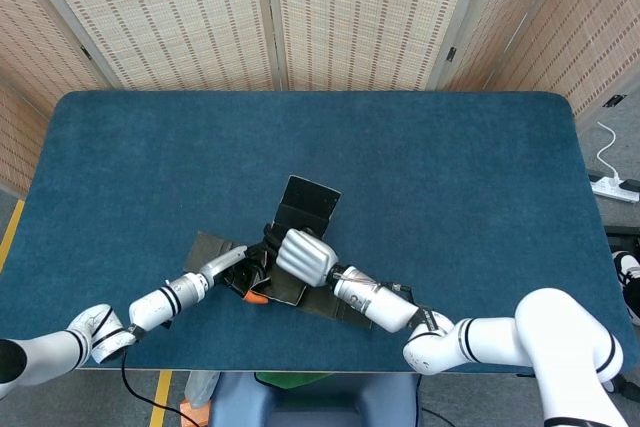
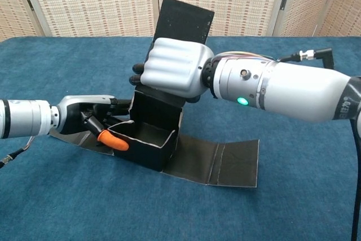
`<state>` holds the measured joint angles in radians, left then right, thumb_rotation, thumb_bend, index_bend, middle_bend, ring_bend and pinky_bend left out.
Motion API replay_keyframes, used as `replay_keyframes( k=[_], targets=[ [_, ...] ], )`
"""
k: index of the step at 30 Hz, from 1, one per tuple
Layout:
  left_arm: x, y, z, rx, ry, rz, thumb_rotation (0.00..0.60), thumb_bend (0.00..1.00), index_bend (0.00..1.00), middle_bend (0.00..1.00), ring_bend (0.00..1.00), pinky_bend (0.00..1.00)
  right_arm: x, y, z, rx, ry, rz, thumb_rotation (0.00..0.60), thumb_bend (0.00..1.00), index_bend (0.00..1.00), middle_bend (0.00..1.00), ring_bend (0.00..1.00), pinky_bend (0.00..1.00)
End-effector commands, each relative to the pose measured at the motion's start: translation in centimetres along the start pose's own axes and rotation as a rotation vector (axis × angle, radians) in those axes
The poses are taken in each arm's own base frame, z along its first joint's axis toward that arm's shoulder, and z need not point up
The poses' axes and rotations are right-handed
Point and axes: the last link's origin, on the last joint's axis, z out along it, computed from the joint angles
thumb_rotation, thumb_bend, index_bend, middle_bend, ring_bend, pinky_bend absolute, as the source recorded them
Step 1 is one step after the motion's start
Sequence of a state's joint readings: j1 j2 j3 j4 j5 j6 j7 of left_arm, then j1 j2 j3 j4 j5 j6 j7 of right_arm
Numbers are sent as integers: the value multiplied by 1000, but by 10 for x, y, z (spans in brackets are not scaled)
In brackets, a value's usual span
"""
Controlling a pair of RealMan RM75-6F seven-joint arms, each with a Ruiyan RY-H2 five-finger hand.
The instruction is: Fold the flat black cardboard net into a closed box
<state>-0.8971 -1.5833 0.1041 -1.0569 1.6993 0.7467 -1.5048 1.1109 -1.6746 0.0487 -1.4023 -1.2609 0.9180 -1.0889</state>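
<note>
The black cardboard net (image 2: 149, 142) is partly folded into an open-topped box near the table's front middle. Its lid panel (image 2: 183, 21) stands upright at the back, seen from above as the lid panel (image 1: 308, 203). One long flap (image 2: 220, 162) lies flat to the right, and a shorter flap (image 2: 73, 138) lies flat to the left. My right hand (image 2: 172, 74) grips the box's back wall from above, and the head view shows this right hand (image 1: 305, 257) covering it. My left hand (image 2: 93, 122) lies outside the left wall, fingers stretched along it, orange-tipped thumb by the front corner.
The blue cloth table (image 1: 450, 177) stretches wide on all sides of the net. Woven folding screens (image 1: 270, 17) stand behind the far edge. A power strip (image 1: 612, 187) lies on the floor off the right side.
</note>
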Motion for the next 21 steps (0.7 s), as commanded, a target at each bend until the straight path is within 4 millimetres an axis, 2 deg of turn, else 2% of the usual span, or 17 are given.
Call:
replay_keyframes(
  k=[1,5,7,12,14,18,21],
  targets=[
    [-1,-2,7,-11,-17,-15,600,162,201,174,506,761,-1,-3,1,2,11,9,600,344,462,460,782,1000],
    [0,-5,10,-16,4,-2,600,161,212,188,520,761,-4,-4,2,-7,10,40,600,345,462,426,781,1000],
    [0,-7,11,-18,18,19,600,162,214,191,523,761,-6,-5,1,-13,2,54,600,345,413,373,781,1000],
    [-3,-10,11,-23,38,13,600,161,260,241,543,762,-8,-6,-2,-16,-1,82,600,334,30,179,776,1000],
    [-4,-10,11,-23,42,2,600,162,299,281,557,761,-7,-7,-3,-24,-3,97,600,322,0,145,776,1000],
    [-4,-10,12,-22,48,-4,600,162,352,341,561,754,-4,-8,-4,-30,-6,116,600,319,0,107,772,1000],
    [-5,-9,11,-27,48,-3,600,163,386,373,562,751,-5,-5,-6,-54,-25,139,600,289,0,42,756,1000]
  ],
)
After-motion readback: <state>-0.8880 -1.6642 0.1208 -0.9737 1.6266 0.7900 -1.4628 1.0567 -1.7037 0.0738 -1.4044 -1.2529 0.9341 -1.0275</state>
